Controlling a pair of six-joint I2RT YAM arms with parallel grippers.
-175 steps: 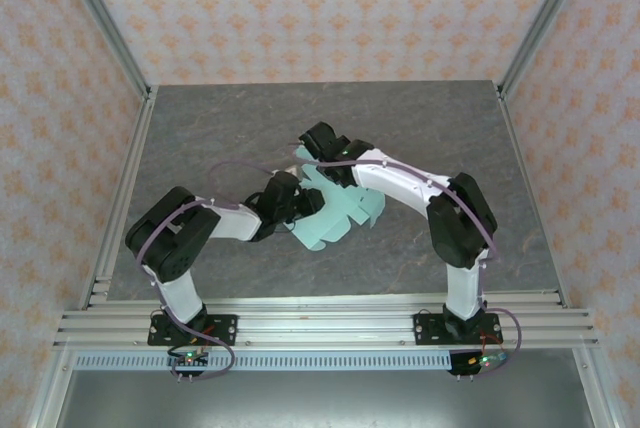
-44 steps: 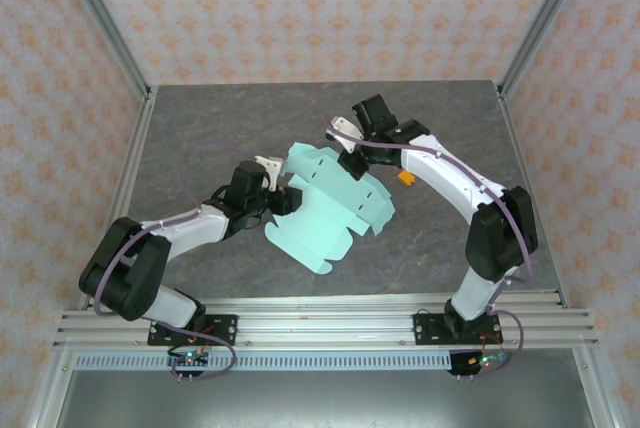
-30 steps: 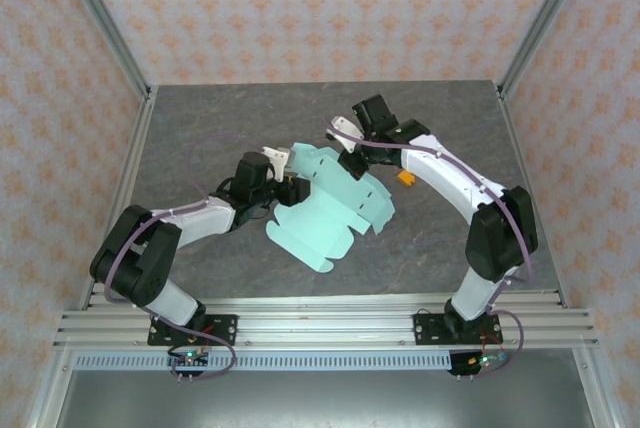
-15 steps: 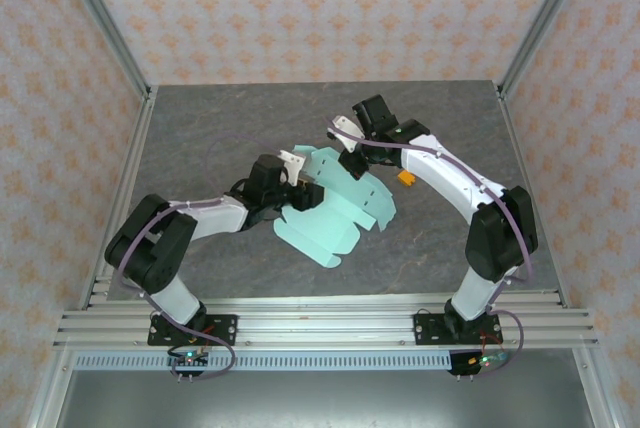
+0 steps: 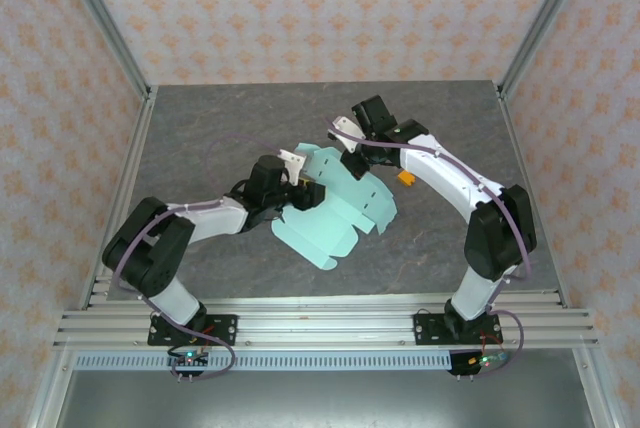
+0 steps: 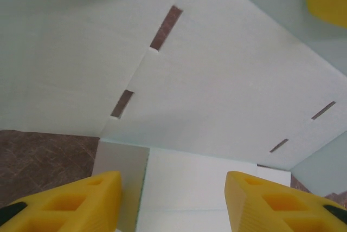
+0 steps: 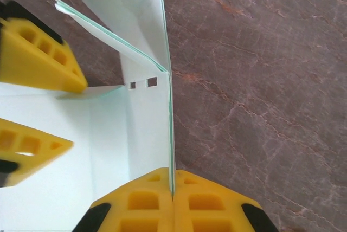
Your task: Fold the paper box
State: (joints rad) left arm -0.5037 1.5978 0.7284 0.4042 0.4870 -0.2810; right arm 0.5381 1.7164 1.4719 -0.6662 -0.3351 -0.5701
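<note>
Grey stone-look table (image 5: 200,128), patterned walls around it. Box (image 5: 340,213) lies mid-table between the two arms, mostly an open sheet, its near corner pointing toward the bases.

Change over the last second and a half:
- The left arm has swung in from the sheet's left edge toward its middle.
- The far-left panel still stands up off the table. The right wrist view shows it upright along a crease, a smaller flap leaning off its far end.
- The rest of the sheet has slid slightly right. The near panels are still flat.

Left gripper (image 6: 173,188): fingers spread, nose up against the raised card. No card visibly clamped between them, so it looks like pushing rather than holding.

Right gripper (image 7: 173,191): fingers pressed together, with the thin edge of the upright panel running straight into the seam between them. It pinches the box at the far side and has not moved; it acts as the anchor.

Judgement: the first wall is going up, early in the task. The crease looks started, not set. The remaining walls and the tabs are unfolded.

Slots (image 6: 165,20) in the card are open, no tab through them. Orange piece (image 5: 406,179) sits on the table just right of the box, apart from it.
</note>
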